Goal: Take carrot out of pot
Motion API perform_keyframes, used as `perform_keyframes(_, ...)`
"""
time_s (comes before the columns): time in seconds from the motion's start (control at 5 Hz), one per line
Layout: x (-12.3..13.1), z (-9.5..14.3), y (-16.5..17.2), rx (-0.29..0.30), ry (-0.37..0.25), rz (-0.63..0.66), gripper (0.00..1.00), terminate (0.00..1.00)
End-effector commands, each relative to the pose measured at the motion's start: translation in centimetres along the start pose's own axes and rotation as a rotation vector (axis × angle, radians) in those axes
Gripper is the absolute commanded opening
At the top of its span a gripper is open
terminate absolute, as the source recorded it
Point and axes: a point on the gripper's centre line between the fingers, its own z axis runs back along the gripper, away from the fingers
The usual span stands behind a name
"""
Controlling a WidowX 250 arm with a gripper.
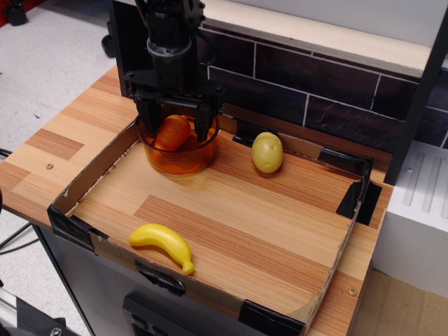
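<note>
The orange carrot [172, 133] leans inside the translucent amber pot [179, 157], which stands at the back left of the cardboard tray. My black gripper [176, 126] hangs straight above the pot with its jaws open. One finger [149, 120] is to the left of the carrot and the other finger [204, 124] to its right, both down at the pot's rim. The fingers straddle the carrot's top end; I cannot tell whether they touch it.
A yellowish potato [267, 152] lies right of the pot. A yellow banana [162, 243] lies near the tray's front left edge. The low cardboard tray wall [91, 175] rims the wooden surface. A dark brick wall [315, 91] stands behind.
</note>
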Motion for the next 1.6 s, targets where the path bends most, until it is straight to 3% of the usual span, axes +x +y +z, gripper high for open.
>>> perform_keyframes(0.0,0.3,-0.4,0.4,0.040,-0.031,0.024,1.00,0.00)
perform_keyframes(0.6,0.0,-1.7,0.8,0.085,-0.031,0.029,1.00,0.00)
perform_keyframes(0.8,-0.1,-1.7,0.8,0.087,-0.038,0.024,0.00,0.00)
perform_keyframes(1.0,0.1,-1.1,1.0,0.089,-0.058,0.028,0.00,0.00)
perform_keyframes(1.4,1.4,3.1,1.1,0.050,-0.166,0.076,0.00,0.00)
